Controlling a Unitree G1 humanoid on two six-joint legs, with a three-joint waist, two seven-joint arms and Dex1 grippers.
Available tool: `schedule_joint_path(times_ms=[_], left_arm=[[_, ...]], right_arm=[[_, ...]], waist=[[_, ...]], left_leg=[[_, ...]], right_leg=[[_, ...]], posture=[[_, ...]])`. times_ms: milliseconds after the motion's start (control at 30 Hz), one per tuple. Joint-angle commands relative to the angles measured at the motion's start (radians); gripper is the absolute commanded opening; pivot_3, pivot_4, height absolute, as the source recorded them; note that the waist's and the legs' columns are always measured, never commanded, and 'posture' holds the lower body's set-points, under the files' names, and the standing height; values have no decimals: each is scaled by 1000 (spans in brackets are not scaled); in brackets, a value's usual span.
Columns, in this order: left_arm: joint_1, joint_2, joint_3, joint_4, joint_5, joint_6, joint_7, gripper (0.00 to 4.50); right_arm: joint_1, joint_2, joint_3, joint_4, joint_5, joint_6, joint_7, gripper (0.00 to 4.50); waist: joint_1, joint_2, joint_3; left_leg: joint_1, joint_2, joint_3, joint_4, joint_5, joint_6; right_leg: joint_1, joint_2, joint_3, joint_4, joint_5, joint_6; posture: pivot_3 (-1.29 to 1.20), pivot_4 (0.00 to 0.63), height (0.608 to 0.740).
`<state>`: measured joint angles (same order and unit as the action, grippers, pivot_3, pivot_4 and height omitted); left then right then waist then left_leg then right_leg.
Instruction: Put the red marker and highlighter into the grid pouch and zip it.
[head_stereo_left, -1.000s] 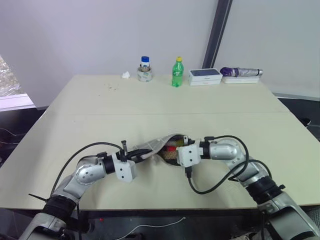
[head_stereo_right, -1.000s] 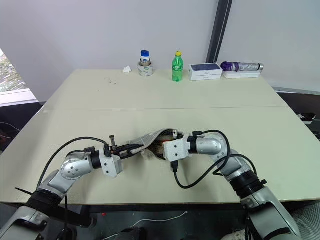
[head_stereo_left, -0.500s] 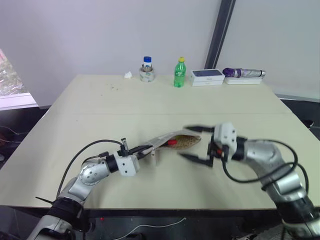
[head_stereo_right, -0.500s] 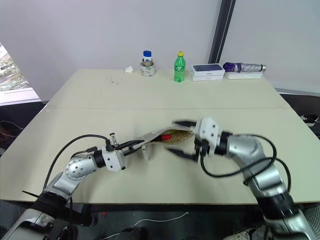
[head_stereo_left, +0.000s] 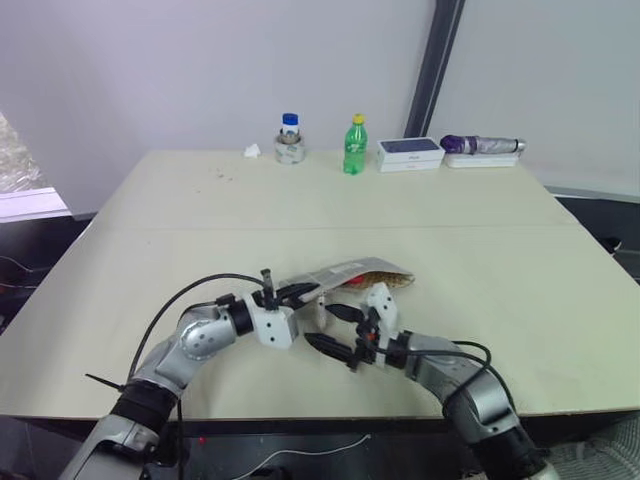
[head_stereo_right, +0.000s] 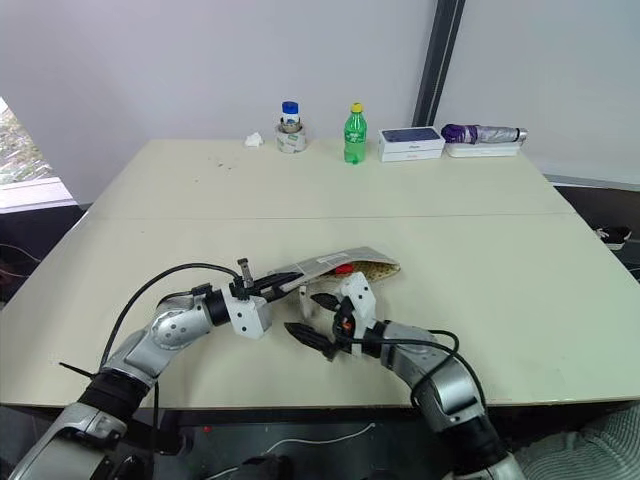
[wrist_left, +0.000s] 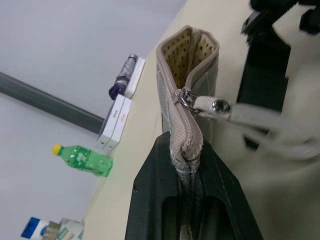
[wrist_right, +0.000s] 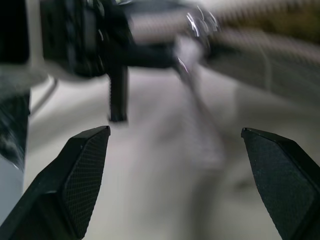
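Grey grid pouch (head_stereo_left: 345, 274) gapes, red inside; left pincer (wrist_left: 189, 159) clamps it; right pincer (head_stereo_right: 312, 318) spread.

Your left gripper (wrist_left: 187, 160) pinches the grid pouch (wrist_left: 192, 75) at its zipper end; mouth open, zipper pull (wrist_left: 210, 105) dangling.

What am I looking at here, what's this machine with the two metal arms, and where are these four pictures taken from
It is a humanoid robot working at a table. Two pictures come from cameras in its head, looking down over its arms; the other two come from a camera on each wrist.

The left claw is shut on the zipper end of a grey grid pouch, holding it up with its mouth open. Something red shows inside.

The right claw is open and holds nothing, just below the pouch's zipper pull.

At the table's far edge stand a green bottle, a small jar on a tape roll, white boxes and a folded umbrella.
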<state>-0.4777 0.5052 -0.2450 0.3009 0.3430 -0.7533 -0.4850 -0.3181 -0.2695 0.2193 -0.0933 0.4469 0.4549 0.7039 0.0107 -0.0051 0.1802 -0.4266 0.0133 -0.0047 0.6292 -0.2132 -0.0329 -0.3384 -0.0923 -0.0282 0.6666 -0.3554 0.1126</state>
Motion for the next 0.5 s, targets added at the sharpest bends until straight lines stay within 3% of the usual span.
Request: schedule_joint_path(times_ms=[33, 100, 300, 333, 500], left_arm=[[-6, 3, 0, -24, 2, -3, 15, 0], [-5, 6, -1, -27, 10, -3, 20, 0], [7, 15, 6, -33, 13, 1, 31, 0], [12, 19, 8, -34, 11, 1, 31, 0], [43, 57, 16, -39, -34, -10, -1, 0]], right_arm=[[-37, 36, -20, 17, 22, 6, 12, 4124], [-48, 39, -16, 29, 13, 5, 22, 3512], [-22, -1, -38, 33, -5, 0, 31, 373], [-14, -30, -48, 36, -17, -13, 40, 33], [-29, -195, -155, 118, -56, -79, 92, 33]], waist=[[0, 0, 0], [0, 0, 0], [-1, 0, 0], [0, 0, 0], [0, 0, 0]], left_leg=[[0, 0, 0, 0, 0, 0], [0, 0, 0, 0, 0, 0], [0, 0, 0, 0, 0, 0], [0, 0, 0, 0, 0, 0], [0, 0, 0, 0, 0, 0]], right_leg=[[0, 0, 0, 0, 0, 0], [0, 0, 0, 0, 0, 0], [-1, 0, 0, 0, 0, 0], [-1, 0, 0, 0, 0, 0], [-1, 0, 0, 0, 0, 0]], posture=[[0, 150, 740], [0, 150, 740], [0, 150, 740], [0, 150, 740], [0, 150, 740]])
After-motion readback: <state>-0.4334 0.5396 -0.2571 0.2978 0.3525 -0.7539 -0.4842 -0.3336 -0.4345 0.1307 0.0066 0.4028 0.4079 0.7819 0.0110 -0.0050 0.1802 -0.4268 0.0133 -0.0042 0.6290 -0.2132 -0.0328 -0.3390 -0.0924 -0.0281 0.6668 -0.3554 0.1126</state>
